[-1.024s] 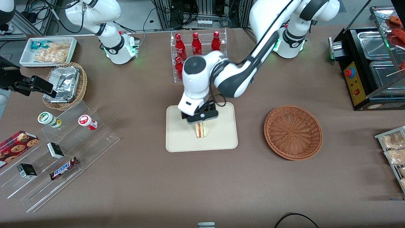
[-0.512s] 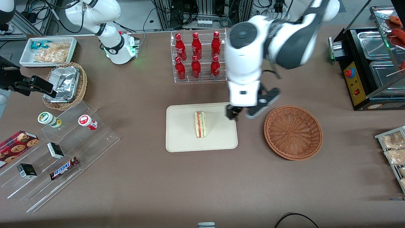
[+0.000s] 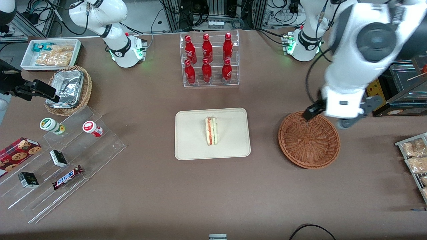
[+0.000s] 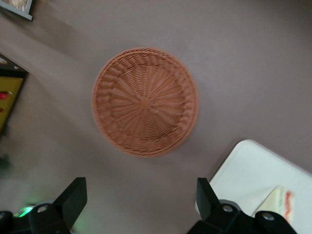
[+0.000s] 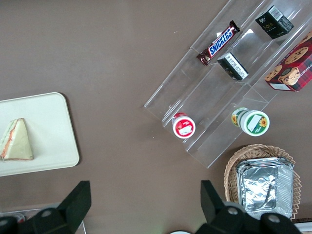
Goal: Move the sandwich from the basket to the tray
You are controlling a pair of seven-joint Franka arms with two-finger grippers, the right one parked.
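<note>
Sandwich (image 3: 211, 131) lies on the tray (image 3: 190, 146); the gripper (image 3: 328, 118), jaws spread, hangs above the basket (image 4: 145, 101)

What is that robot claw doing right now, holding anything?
Gripper: open, holding nothing, above the round reddish-brown wicker basket; the triangular white-bread sandwich lies on the beige tray.

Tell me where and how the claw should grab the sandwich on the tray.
Probably from above, closing on the two flat bread faces. The sandwich stands on edge on the tray, filling stripes facing up. The claw, open, hovers over the basket.
</note>
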